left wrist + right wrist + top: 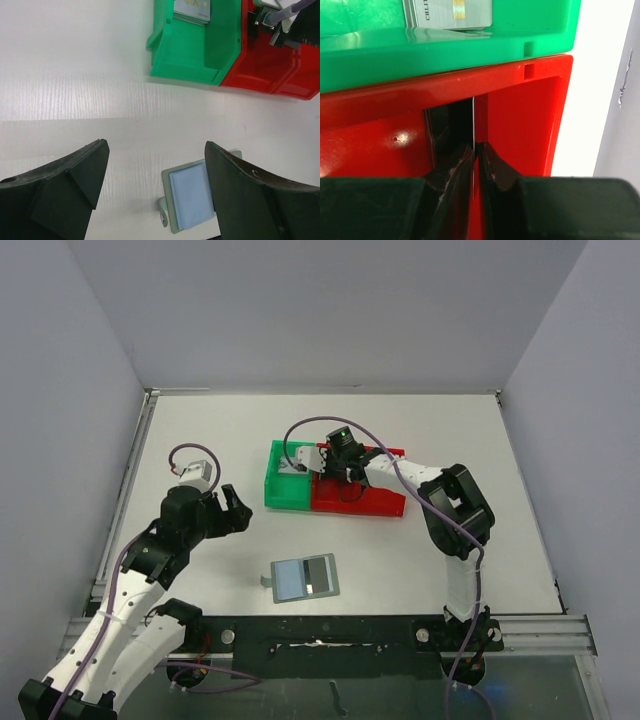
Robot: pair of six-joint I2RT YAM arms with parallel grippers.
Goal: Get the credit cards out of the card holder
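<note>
Progress note: the task is looking partway done, possibly close to finished.

- A stack of credit cards (449,12), chip side up, is lying flat in the green bin (470,55).
- The right tool (474,150) is reaching down into the red bin (520,125) beside it. Its fingers are pinching shut on another card (473,117), which is showing edge-on as a thin pale line standing upright. I cannot tell whether that card is touching the bin floor.
- The card holder (305,578) is lying open and flat on the tabletop (200,430) near the front edge, well apart from both bins. Its strap tab is pointing left and nothing is gripping it.
- The left tool (156,160) is hovering over the tabletop with fingers spread wide and nothing between them. The holder is showing partly behind its right finger.

Judgement: at least three cards are out of the holder, a stack binned and one not yet let go. What is remaining is releasing the pinched card. In the top view one holder panel is reading pale blue and the other darker grey with a lighter stripe. Whether a card is sitting in that pocket is too small to tell, so the holder is needing a check.
</note>
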